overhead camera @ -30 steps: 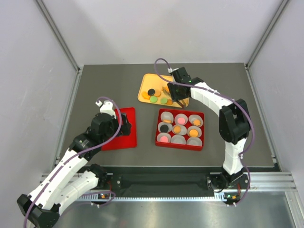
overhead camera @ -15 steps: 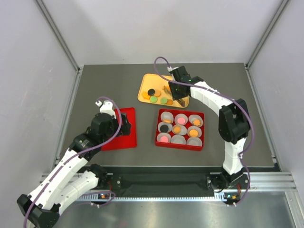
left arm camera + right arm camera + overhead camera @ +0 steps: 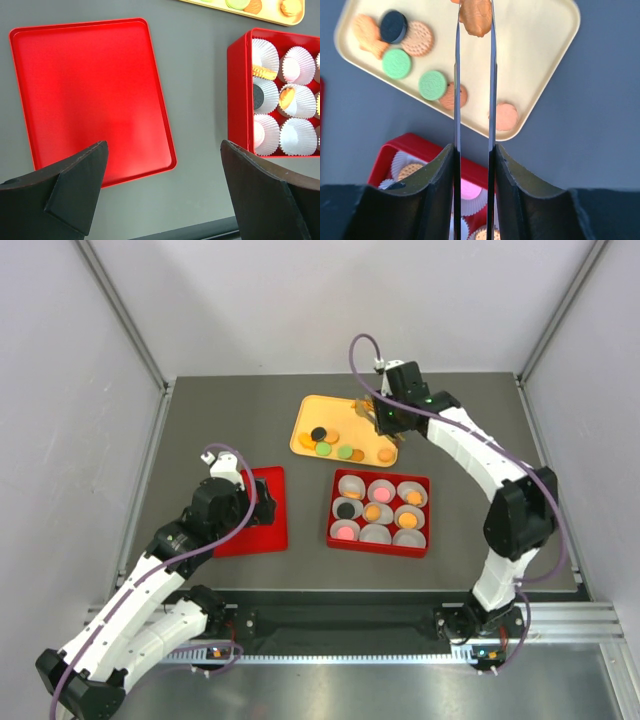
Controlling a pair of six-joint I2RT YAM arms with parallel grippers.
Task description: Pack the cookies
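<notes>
Several cookies lie on the yellow tray [image 3: 305,412]: a black one [image 3: 393,26], two green ones [image 3: 396,63] [image 3: 432,85], tan biscuits [image 3: 417,38] and a pinkish one [image 3: 506,116]. My right gripper [image 3: 475,15] hangs above the tray's right half [image 3: 372,418], shut on a brown-orange cookie [image 3: 477,21] pinched between its thin blades. The red box [image 3: 331,525] holds white paper cups [image 3: 376,534], several with cookies in them. My left gripper [image 3: 164,150] stands wide open and empty above the table by the flat red lid [image 3: 90,95].
The red lid [image 3: 272,536] lies left of the red box [image 3: 237,95], with a strip of bare grey table between them. Grey walls and metal rails enclose the table on three sides.
My right gripper has closed on a cookie from the tray and moved up and to the right with it. The left arm has not moved.
</notes>
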